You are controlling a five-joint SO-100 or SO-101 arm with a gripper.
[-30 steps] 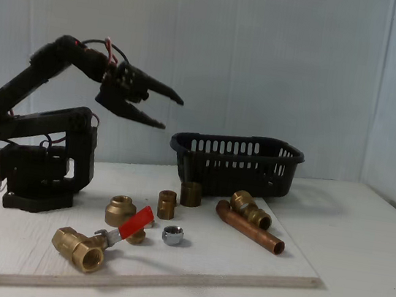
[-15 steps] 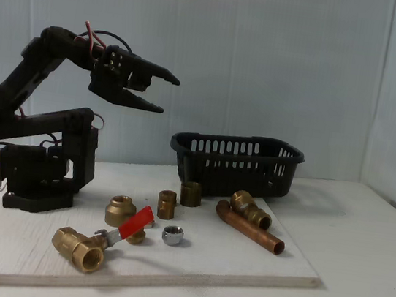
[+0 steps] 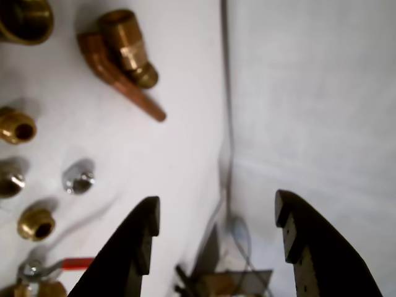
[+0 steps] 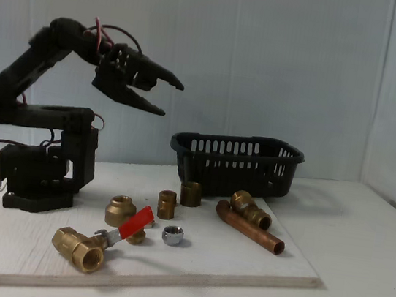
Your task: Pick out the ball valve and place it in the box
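Brass ball valve (image 4: 96, 241) on board, well below wide, empty jaws.

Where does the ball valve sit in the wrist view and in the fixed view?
Wrist view: ball valve at the bottom left corner, partly cut off.
Fixed view: ball valve at the board's front left, red lever angled up.
Shared landmark: silver nut beside it.

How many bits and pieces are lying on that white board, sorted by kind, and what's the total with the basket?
Ball valve with red lever: 1
Brass elbow on a copper pipe: 1
Loose brass fittings: 4 (wide one, two short ones, a small one partly hidden behind the red lever)
Silver pieces: 2 (the nut, and one mostly hidden behind the red lever)
Black slotted basket: 1
Total: 9
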